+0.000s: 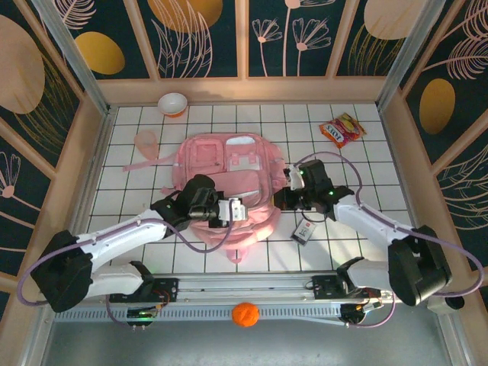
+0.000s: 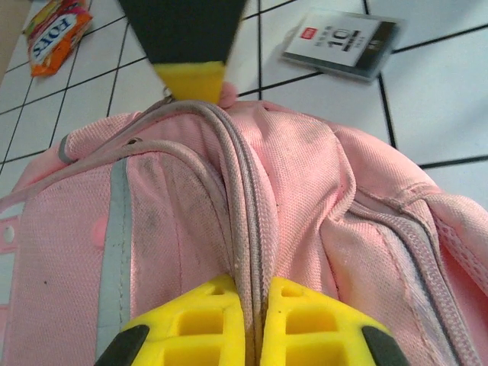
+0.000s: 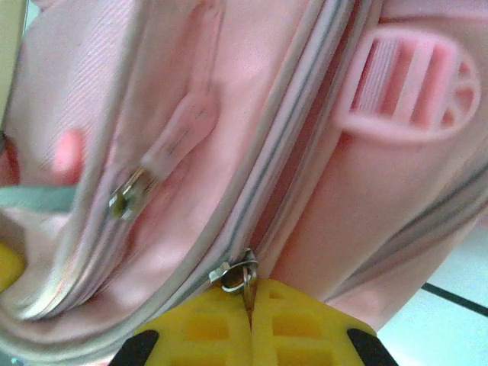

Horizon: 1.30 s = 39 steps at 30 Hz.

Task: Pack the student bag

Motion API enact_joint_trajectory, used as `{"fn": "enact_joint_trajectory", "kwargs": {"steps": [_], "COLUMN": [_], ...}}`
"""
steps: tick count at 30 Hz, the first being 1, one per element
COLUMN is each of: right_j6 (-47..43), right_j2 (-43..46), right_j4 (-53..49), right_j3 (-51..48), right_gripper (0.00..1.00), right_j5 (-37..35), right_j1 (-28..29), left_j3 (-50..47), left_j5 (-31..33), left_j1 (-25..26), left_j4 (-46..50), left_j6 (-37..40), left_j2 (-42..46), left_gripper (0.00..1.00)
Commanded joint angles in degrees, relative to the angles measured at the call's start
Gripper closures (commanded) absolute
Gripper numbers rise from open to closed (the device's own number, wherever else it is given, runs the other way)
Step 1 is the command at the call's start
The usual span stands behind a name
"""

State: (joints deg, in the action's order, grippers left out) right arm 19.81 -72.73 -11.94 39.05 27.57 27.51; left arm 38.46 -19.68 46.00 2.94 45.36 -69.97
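- Top external view: the student bag (image 1: 229, 179), a large soft pink fabric backpack with white zipper trim and several front pockets, lay flat at the middle of the white tiled bench (image 1: 381, 175), between the two arms.
- Left tool (image 1: 235, 208): it rested on the near edge of the bag. In the left wrist view its yellow pads (image 2: 206, 324) were pressed together on a raised ridge of pink zipper trim, pinching the bag there.
- Right tool (image 1: 284, 197): it was set against the bag's right side. In the right wrist view its yellow pads (image 3: 202, 328) were drawn together, with a small metal zipper pull (image 3: 236, 276) caught at their tips.
- Second zipper slider with a pink fabric tab (image 3: 126, 200): it hung free to the left of the held one.
- Far edge of the bench: a white bowl with an orange band (image 1: 173, 103) stood apart from the bag, and a small translucent pink cup (image 1: 145, 141) stood near the bag's upper left straps.
- Right side: an orange-red snack packet (image 1: 341, 130) lay well apart from the bag. A grey-and-white card pack marked "10" (image 1: 305, 230) lay just beside the bag's near right corner.
- Near rail: an orange ball (image 1: 245, 314) sat between the arm bases.
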Motion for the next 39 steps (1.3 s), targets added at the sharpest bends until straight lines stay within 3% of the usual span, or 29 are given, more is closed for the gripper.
{"fn": "enact_joint_trajectory", "kwargs": {"steps": [1,11,20,24,28,32,39], "right_j6": [-3.40,-9.64,-15.92,-18.13,-17.38,-14.39,-11.75], "right_j2": [-4.74,-15.56,-18.95,-15.93,-12.07,-8.56,-12.35], "right_j4": [4.12,3.99,0.02,-1.18,-0.41,3.95,5.71], "right_j3": [3.85,13.71,17.60,15.02,11.14,8.32,9.11], "right_gripper": [1.00,1.00,1.00,1.00,1.00,1.00,1.00], "right_j5": [-6.26,-5.69,-8.39,-9.00,-8.91,-8.28,-11.71], "right_j1": [-5.45,-12.83,-13.31,-12.82,-12.81,-11.33,-10.50], "left_j3": [0.04,-1.23,-1.63,-1.68,-0.43,1.75,2.85], "left_j5": [-10.33,-9.78,-6.17,-9.71,-12.58,-18.80,-19.41], "left_j1": [0.20,0.23,-0.40,-4.79,-5.68,-5.61,-4.87], "left_j4": [11.07,15.35,15.65,13.31,13.82,20.39,23.45], "left_j6": [7.54,10.64,9.22,5.23,3.34,6.74,10.98], "left_j2": [3.71,7.99,10.78,14.03,16.39,16.11,16.19], "left_gripper": [1.00,1.00,1.00,1.00,1.00,1.00,1.00]}}
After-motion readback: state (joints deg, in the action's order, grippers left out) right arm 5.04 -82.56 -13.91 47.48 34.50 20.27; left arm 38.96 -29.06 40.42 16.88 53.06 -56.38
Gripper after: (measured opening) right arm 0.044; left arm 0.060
